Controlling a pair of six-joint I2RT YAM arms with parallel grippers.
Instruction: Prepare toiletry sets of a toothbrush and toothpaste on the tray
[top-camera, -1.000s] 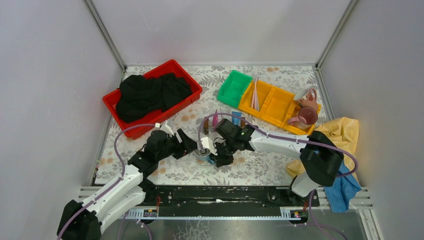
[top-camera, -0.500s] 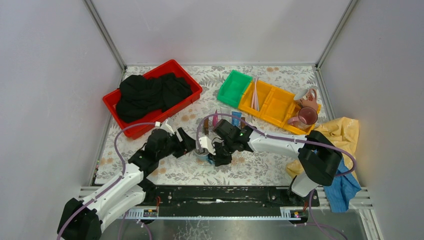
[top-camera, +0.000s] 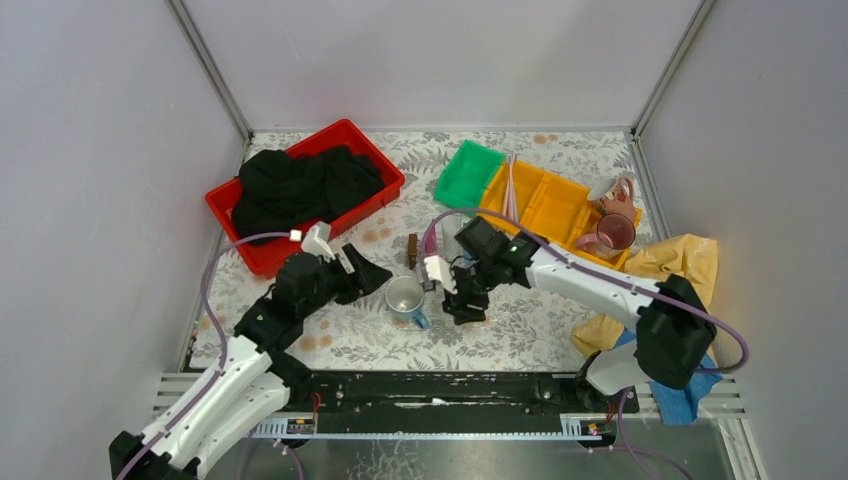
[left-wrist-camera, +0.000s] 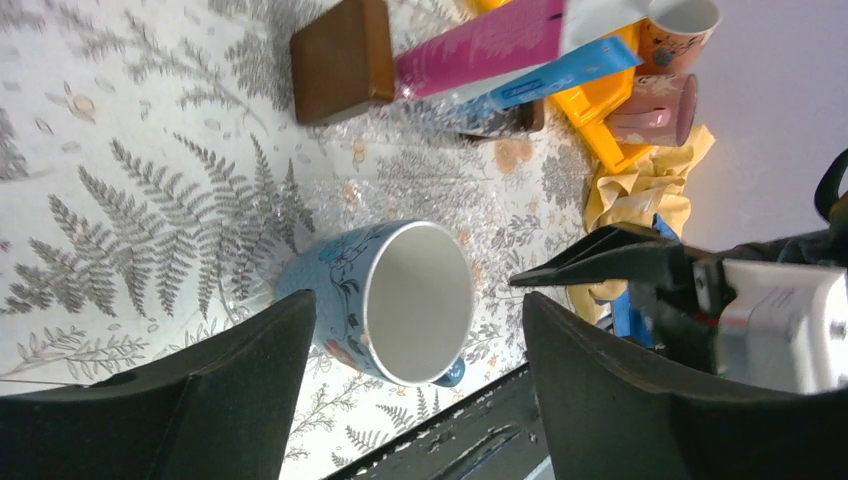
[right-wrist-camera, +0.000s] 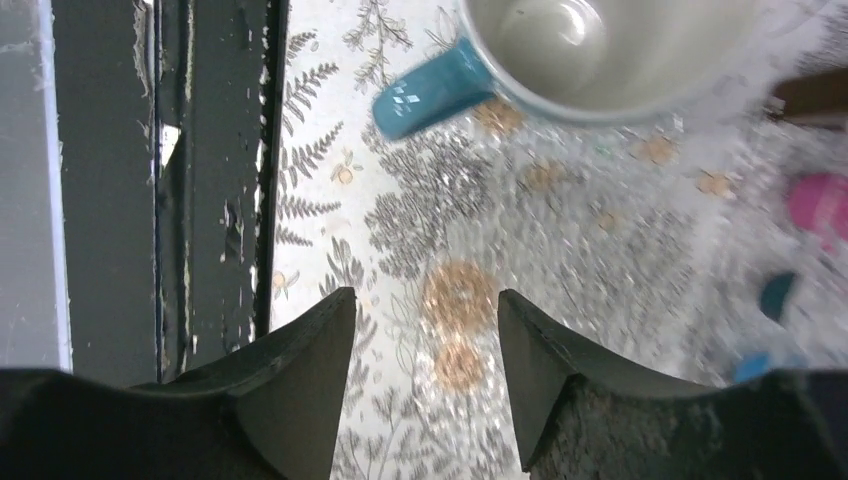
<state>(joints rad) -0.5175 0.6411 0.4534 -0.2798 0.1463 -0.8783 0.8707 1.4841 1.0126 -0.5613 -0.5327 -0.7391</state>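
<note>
Left jaws, right jaws: both wide, empty. Mug (top-camera: 404, 296) upright between them, handle toward near-right corner. Toothbrushes (top-camera: 511, 188) in orange bin (top-camera: 556, 216), long axis near-to-far edge.

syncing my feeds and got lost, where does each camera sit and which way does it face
Top external: fixed above and behind the arm bases, looking down at the table; both arms show, left pincer and right pincer flanking the mug.
Left wrist: on the left arm, looking past its open dark fingers into the mug, toothpaste tubes beyond.
Right wrist: on the right arm, looking down between its open fingers at the table and the mug's teal handle.
Shared: the mug, in all three.
</note>
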